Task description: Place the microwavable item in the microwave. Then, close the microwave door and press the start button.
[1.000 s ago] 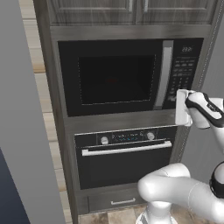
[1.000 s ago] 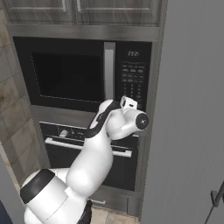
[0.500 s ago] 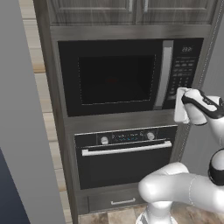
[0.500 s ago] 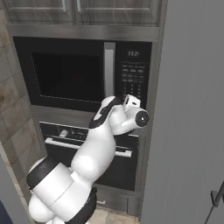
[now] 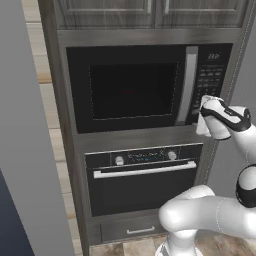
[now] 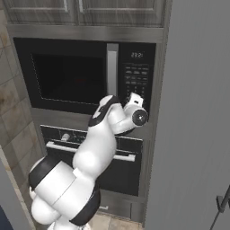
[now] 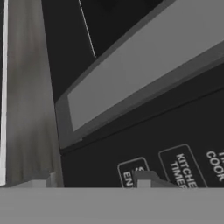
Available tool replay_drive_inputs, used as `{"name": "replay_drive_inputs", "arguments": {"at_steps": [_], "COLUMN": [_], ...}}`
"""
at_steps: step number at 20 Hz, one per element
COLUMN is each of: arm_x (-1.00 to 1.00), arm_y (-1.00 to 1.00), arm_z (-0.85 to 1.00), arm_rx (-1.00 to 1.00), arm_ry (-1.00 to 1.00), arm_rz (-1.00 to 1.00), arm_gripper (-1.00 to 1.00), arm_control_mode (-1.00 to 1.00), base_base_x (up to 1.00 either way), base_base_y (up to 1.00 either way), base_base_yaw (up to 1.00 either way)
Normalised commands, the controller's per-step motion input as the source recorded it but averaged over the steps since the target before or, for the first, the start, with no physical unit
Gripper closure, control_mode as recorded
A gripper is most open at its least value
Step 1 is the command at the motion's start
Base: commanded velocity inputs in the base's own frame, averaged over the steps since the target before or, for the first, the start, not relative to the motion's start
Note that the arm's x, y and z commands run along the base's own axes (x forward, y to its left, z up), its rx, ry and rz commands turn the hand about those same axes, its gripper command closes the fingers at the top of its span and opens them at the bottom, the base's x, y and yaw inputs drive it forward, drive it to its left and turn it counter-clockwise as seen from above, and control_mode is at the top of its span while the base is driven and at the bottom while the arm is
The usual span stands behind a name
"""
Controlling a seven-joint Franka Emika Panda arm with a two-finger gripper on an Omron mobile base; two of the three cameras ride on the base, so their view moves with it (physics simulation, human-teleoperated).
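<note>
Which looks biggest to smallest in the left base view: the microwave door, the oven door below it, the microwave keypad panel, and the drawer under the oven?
1. microwave door
2. oven door, somewhat smaller
3. keypad panel
4. drawer, partly hidden by the arm
The last two look close; their order is unsure.

Microwave above oven

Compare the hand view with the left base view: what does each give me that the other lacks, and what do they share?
Hand view: readable key labels, KITCHEN TIMER and part of COOK, and a grey fingertip against a key at the bottom edge.

Left base view: the wide black microwave door closed, the knobbed black oven below, the grey wood cabinet doors above, and the white gripper at the panel's lower part.

Both: the black keypad panel and the vertical silver bar handle.
</note>
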Motion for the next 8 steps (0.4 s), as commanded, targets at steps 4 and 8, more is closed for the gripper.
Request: {"name": "replay_drive_inputs", "arguments": {"at_steps": [4,8], "arm_x": [0.19,0.27], "arm_y": [0.00,0.00], "arm_z": [-0.53,-0.37], "arm_rx": [0.00,0.00], "arm_ry": [0.00,0.04], "arm_rz": [-0.04,-0.03], "arm_gripper": [-1.00,-1.00], "arm_control_mode": [-1.00,-1.00], "base_base_x": [0.00,0.00], "base_base_y": [0.00,0.00], "base_base_yaw": [0.00,0.00]}}
